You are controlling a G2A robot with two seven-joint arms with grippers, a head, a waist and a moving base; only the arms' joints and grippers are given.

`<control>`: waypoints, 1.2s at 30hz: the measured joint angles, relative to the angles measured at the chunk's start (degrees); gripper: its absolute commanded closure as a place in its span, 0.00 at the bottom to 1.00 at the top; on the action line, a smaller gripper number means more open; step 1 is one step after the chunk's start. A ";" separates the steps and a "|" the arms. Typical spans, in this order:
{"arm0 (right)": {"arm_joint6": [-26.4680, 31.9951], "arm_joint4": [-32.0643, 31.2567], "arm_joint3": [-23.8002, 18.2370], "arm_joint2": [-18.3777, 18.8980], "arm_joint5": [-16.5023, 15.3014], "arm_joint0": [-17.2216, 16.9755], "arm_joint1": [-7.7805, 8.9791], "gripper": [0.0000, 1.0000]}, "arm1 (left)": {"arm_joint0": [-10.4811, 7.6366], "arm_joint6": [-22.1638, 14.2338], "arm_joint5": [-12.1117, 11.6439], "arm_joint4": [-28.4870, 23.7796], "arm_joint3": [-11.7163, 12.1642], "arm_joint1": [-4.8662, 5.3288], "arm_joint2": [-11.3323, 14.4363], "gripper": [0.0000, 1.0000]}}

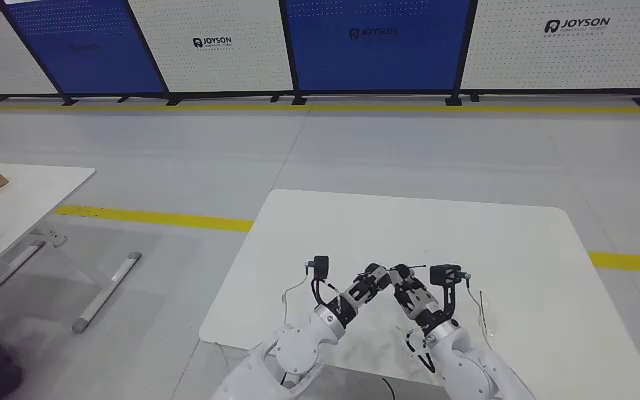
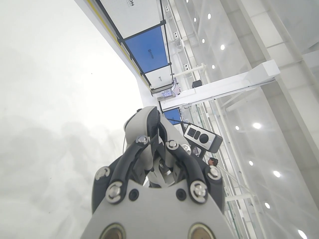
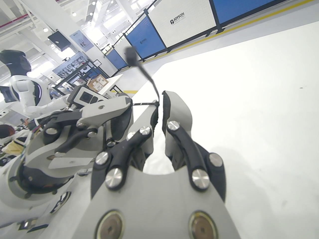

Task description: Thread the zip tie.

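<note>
A black zip tie (image 3: 145, 73) is held up over the white table (image 1: 420, 225). My right gripper (image 3: 160, 108) is closing on it. One end (image 3: 130, 53) curves up and away from the fingers. A short straight stretch (image 3: 144, 104) runs sideways into my left gripper (image 3: 129, 106), which is shut on that part. In the top view the left gripper (image 1: 377, 277) and right gripper (image 1: 402, 274) meet tip to tip above the table's near middle. The left wrist view has its own gripper (image 2: 156, 121) with the pads pressed together, and the tie is hidden between them.
A thin pale strip (image 1: 485, 312) lies on the table to the right of the arms. A second white table (image 1: 40, 185) stands far left across a floor gap. Blue and white partition panels (image 1: 375, 45) line the back. The table's far half is bare.
</note>
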 measured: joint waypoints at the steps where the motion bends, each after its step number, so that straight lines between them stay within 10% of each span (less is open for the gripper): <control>1: -0.02 0.01 0.01 -0.03 0.02 0.02 -0.01 1.00 | 0.00 -0.03 0.02 0.03 -0.02 0.00 -0.01 1.00; 36: 1.77 -1.51 2.43 -1.65 0.68 1.22 -0.48 1.00 | 2.42 -2.30 -3.22 0.68 -4.30 0.28 -0.50 1.00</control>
